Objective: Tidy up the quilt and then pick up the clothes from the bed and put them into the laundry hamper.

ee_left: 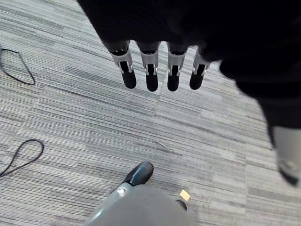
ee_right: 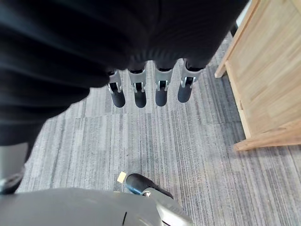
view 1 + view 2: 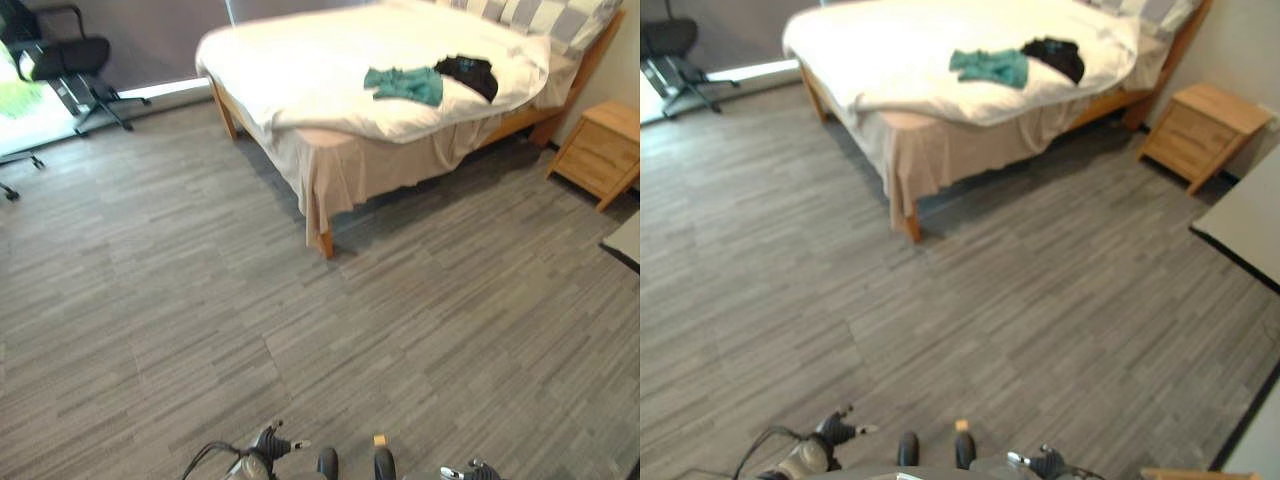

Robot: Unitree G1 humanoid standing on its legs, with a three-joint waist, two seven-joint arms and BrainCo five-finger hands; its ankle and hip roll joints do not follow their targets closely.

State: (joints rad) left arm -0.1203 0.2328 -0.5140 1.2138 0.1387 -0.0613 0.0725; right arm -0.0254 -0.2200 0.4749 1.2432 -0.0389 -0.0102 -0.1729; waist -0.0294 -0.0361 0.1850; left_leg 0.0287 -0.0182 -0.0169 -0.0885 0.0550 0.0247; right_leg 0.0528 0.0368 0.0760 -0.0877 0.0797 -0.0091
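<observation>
Both hands hanging low over grey plank floor (image 3: pixel 200 330), well short of the bed. Left hand (image 1: pixel 160 70): fingers (image 1: pixel 151 80) straight, slightly apart, holding nothing. Right hand (image 2: pixel 150 92): same, fingers (image 2: pixel 139 96) straight and empty, pale wood furniture (image 2: pixel 268 80) just beside it.

Wooden-framed bed (image 3: pixel 325 243) stood far across the floor, nearest corner post pointing toward camera. White quilt (image 3: pixel 320 70) lay over the mattress, mostly flat, edge draped unevenly past a beige sheet (image 3: pixel 340 170) hanging to the floor. Teal garment (image 3: pixel 405 85) and black garment (image 3: pixel 468 72) sat crumpled on the quilt toward the near long side, just beside each other, possibly touching. Checked pillows (image 3: pixel 545 20) at the head end. No laundry hamper spotted.

Judged handling: quilt soft, bulky, likely to drag and bunch; best taken at a hem or corner along the near edge and pulled flat. Clothes light, limp, no slip risk; pinch a raised fold from above, expect dangling ends.

Room: wide open floor up to the bed's near side and foot corner. Wooden nightstand (image 3: pixel 603 150) crowded the head end on the right; office chair (image 3: pixel 65 60) off to the left by the window, well apart. Garments lay close to the near long edge, so only a short reach from there looked necessary.
</observation>
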